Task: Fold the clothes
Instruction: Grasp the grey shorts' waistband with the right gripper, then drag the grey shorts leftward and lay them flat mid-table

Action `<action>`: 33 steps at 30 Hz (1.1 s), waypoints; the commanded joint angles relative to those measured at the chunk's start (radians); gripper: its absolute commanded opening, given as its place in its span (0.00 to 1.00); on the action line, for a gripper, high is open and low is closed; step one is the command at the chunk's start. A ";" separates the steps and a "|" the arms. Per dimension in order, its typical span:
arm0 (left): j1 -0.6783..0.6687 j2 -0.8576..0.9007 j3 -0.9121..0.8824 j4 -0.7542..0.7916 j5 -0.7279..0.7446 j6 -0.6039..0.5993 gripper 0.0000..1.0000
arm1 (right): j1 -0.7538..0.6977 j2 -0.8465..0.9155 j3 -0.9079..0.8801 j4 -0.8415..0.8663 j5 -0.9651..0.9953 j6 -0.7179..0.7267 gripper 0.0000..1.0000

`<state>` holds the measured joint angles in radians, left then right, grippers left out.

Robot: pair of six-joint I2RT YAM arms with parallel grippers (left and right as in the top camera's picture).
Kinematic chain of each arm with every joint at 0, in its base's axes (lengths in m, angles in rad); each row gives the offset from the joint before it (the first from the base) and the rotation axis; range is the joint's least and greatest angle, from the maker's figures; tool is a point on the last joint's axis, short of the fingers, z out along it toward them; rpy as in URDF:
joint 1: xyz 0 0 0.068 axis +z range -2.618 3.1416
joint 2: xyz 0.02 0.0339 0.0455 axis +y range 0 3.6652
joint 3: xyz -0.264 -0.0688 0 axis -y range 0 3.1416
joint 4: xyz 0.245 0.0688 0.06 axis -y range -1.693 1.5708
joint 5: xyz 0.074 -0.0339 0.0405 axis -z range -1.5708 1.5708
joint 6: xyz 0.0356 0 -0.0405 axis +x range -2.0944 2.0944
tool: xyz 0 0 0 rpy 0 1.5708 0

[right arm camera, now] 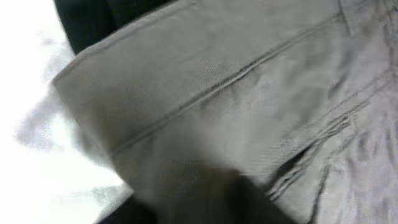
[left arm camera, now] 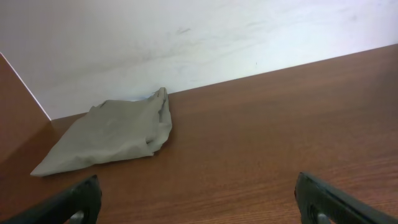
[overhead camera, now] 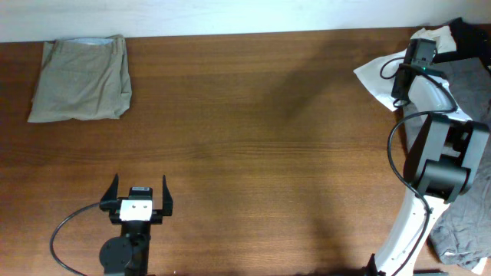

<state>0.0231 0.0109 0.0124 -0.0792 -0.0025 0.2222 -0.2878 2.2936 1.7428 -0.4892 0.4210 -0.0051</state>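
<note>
From above, the khaki trousers lie folded flat at the far left corner of the bench, well apart from everything else. The left tool sits by the near edge, spread wide with nothing in it. On the right is the unfolded heap: a white garment, a black garment behind it, and a grey garment running toward the near right. The right tool is down in that heap.

The left wrist camera agrees. Its fingers stand far apart at the bottom corners with only bare wood between them, and the khaki trousers lie ahead by the wall.

The right wrist camera is pressed close to the grey garment, showing a seam and a pocket opening. The white garment is at the left and the black garment is above. The picture is blurred, and the dark smear at the bottom may be a finger. I cannot tell whether this tool is spread or closed on cloth.

The step looks like fetching the next garment. I'd pinch the grey cloth alone, at a firm seamed edge and clear of the white, then carry it to the bare middle where both tools can reach.
</note>
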 commanded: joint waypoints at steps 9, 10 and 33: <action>0.006 -0.004 -0.003 -0.004 0.014 0.015 0.99 | -0.003 -0.175 0.010 -0.069 -0.016 0.134 0.04; 0.006 -0.004 -0.003 -0.004 0.014 0.015 0.99 | -0.003 -0.201 0.010 -0.082 -0.017 0.154 0.04; 0.006 -0.004 -0.003 -0.004 0.014 0.015 0.99 | 0.703 -0.452 0.010 -0.251 -0.572 0.371 0.04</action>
<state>0.0231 0.0109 0.0124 -0.0792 -0.0029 0.2222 0.2775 1.7981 1.7428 -0.7658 -0.1223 0.2890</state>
